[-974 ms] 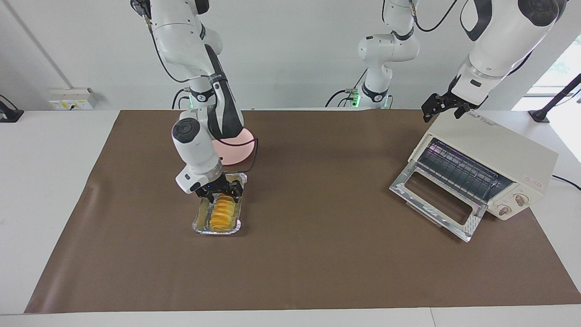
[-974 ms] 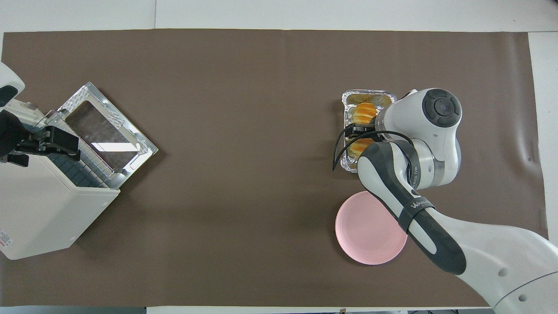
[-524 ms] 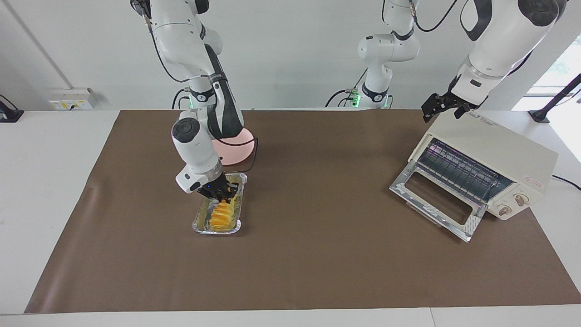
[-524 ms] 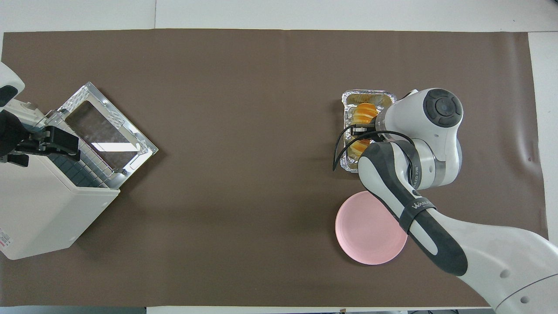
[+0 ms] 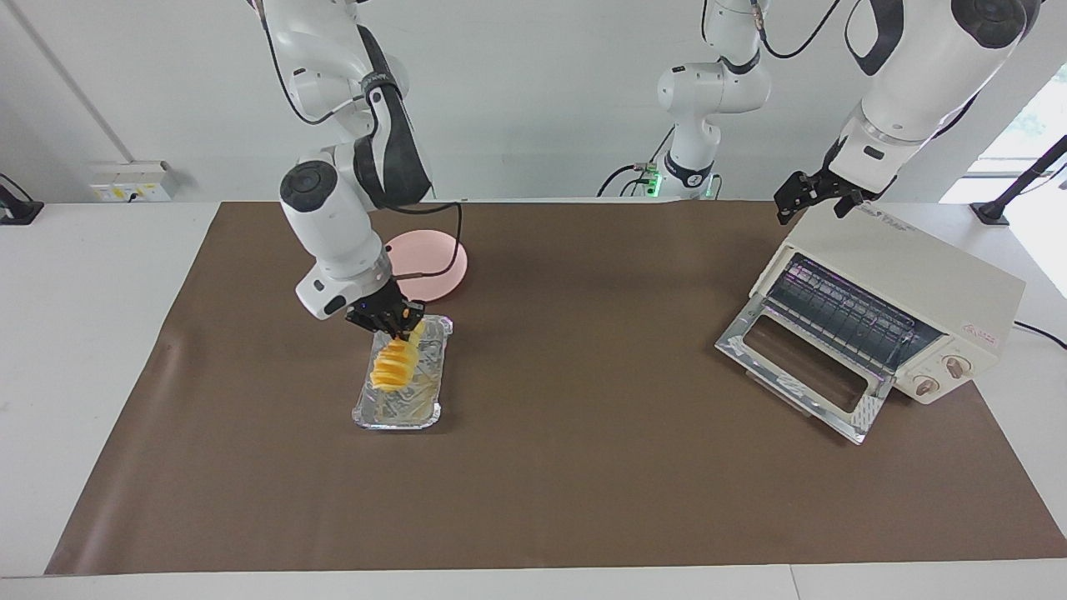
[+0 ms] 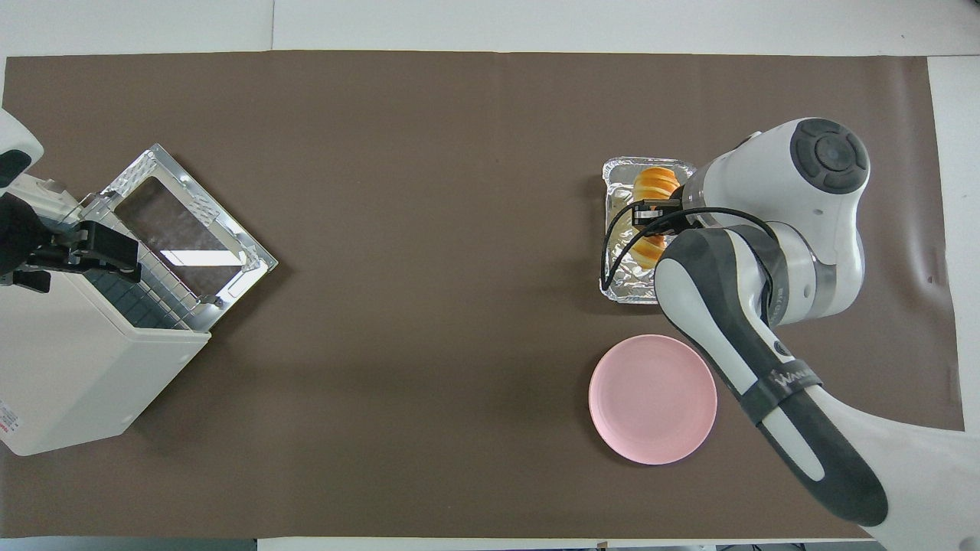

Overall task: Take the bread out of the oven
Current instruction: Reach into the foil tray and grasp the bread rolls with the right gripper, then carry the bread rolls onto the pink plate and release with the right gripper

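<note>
Now the right hand (image 5: 398, 322) pinches the bread (image 5: 392, 367) by its middle; the loaf hangs tilted over the foil tray (image 5: 367, 410), long axis sloping away from the robots. Spread wide, the left hand (image 5: 813, 196) waits over the oven (image 5: 904, 275).

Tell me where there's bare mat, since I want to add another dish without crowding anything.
The wide stretch between the foil tray and the oven door is bare, as is the strip along the edge farthest from the robots. It is crowded around the tray, where the right gripper holds the bread, with the pink plate beside it.
</note>
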`<state>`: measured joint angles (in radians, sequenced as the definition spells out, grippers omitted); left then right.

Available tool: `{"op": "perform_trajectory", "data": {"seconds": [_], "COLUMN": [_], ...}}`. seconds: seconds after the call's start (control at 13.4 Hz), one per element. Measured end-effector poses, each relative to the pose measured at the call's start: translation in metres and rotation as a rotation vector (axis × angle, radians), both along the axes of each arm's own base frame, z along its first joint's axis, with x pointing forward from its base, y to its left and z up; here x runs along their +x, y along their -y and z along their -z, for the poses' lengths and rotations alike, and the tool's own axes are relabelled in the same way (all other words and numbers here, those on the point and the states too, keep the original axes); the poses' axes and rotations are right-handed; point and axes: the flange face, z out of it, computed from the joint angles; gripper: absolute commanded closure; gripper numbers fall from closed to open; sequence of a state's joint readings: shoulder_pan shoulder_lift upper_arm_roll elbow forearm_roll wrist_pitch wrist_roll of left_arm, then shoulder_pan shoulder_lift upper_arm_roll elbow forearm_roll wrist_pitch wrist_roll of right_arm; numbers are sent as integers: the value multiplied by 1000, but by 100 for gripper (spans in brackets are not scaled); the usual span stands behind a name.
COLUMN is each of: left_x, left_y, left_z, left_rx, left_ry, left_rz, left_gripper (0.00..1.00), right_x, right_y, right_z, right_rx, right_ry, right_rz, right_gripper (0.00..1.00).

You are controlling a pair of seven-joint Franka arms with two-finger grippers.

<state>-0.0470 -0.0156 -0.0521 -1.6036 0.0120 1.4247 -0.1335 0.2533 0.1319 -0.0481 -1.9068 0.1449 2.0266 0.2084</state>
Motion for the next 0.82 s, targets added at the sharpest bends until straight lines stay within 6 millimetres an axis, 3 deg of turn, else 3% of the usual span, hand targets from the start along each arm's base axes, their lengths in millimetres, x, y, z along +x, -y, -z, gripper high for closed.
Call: {"op": "perform_trajectory", "data": {"seconds": [0.15,0.22,0.52,0.82], "left_x": [0,0,0,0], "left_y": [0,0,0,0], "left_z": [0,0,0,0], "left_rx": [0,0,0,0], "left_ry": [0,0,0,0], "left_rz": [0,0,0,0], "left_gripper": [0,0,0,0], "right_x": [-33,-53,-148,-211], "right_y": [4,5,-12,-16], "right_z": [-16,-14,19,67], "right_rx": [-2,-3,-19,-20], "right_ry": [-59,-81,-149,-94], "right_rz": [-14,-21,-100,-140], "right_gripper": [100,100,100,100]}}
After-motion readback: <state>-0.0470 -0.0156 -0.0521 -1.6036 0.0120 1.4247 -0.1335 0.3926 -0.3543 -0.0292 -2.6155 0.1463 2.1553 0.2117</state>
